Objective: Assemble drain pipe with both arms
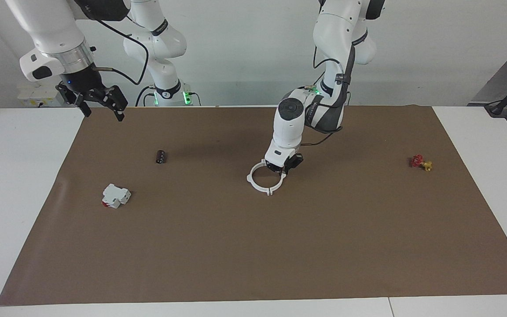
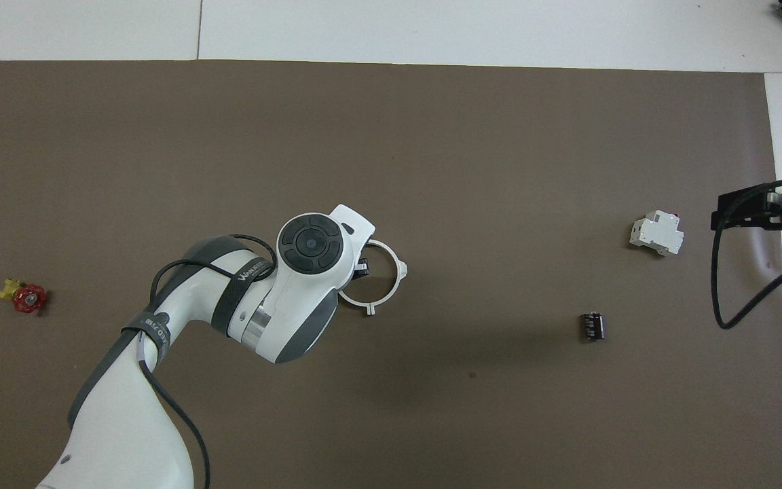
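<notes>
On the worktop (image 1: 368, 246) middle lies the drain pipe (image 1: 264, 186), its halves apparently already joined into one ring. The left tool (image 1: 282, 170) is down at the ring's robot-side rim, grip unreadable. The right tool (image 1: 99, 105), fingers spread, waits above the worktop's edge.

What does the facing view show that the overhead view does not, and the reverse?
Only the facing view shows the left gripper low at the drain pipe, on its arc nearer the robots, and the raised right gripper, fingers open, waiting at the right arm's end. Both views show the pipe's arc toward the right arm's end unobstructed; in the overhead view the wrist hides the left gripper. Both share the white box, dark cylinder and red-yellow part.
</notes>
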